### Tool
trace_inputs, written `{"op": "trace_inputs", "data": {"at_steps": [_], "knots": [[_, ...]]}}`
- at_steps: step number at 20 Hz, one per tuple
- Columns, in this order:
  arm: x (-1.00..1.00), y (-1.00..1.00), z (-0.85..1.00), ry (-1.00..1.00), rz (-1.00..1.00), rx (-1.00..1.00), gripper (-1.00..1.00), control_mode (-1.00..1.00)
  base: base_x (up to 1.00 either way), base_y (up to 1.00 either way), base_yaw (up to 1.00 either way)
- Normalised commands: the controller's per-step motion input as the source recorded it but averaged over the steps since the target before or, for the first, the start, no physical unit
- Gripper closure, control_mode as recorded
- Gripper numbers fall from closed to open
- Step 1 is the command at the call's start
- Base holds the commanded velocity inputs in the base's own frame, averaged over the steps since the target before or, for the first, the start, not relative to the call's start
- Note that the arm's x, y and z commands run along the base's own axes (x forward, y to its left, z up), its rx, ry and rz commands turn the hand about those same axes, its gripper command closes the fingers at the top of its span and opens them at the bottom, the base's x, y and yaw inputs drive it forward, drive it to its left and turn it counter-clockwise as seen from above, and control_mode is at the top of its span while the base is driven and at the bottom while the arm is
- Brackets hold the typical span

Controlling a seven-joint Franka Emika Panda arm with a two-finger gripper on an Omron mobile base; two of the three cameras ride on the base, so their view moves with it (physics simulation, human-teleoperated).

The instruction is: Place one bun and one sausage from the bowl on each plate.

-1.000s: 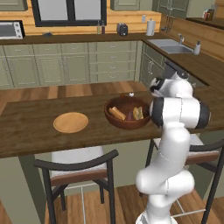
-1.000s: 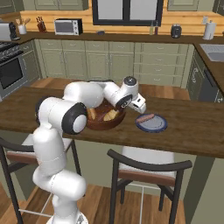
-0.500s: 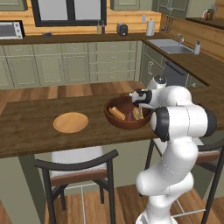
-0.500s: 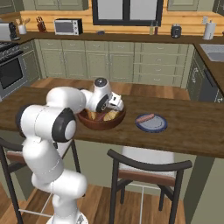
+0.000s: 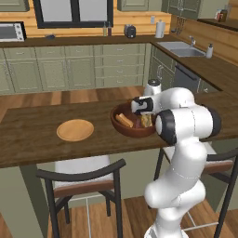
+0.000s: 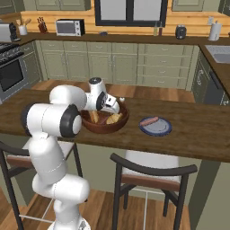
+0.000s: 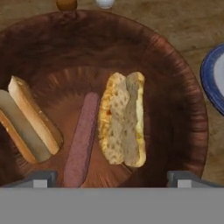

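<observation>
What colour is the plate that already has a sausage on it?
Bluish-purple plate, carrying one sausage; clearest in the right base view.

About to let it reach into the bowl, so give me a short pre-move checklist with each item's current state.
1. Gripper open and empty: ok.
2. Gripper over the deep dark brown wooden bowl: ok.
3. Split golden-tan bun in the bowl, below and ahead of the fingertips, unobstructed: ok.
4. Reddish-brown sausage beside that bun, touching or apart: cannot tell.
5. Bluish-purple plate has a sausage, lacks a bun: ok.
6. Light tan wooden plate bare, ready: ok.
</observation>
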Motion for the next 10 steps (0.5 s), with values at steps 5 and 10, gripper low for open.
{"op": "trace_inputs", "data": {"at_steps": [5, 10], "knots": [[0.08, -0.06, -0.35, 0.17, -0.04, -0.03, -1.0, -1.0, 0.0, 0.0, 0.0], [0.02, -0.28, -0.37, 0.13, -0.03, 0.0, -1.0, -1.0, 0.0, 0.0, 0.0]]}}
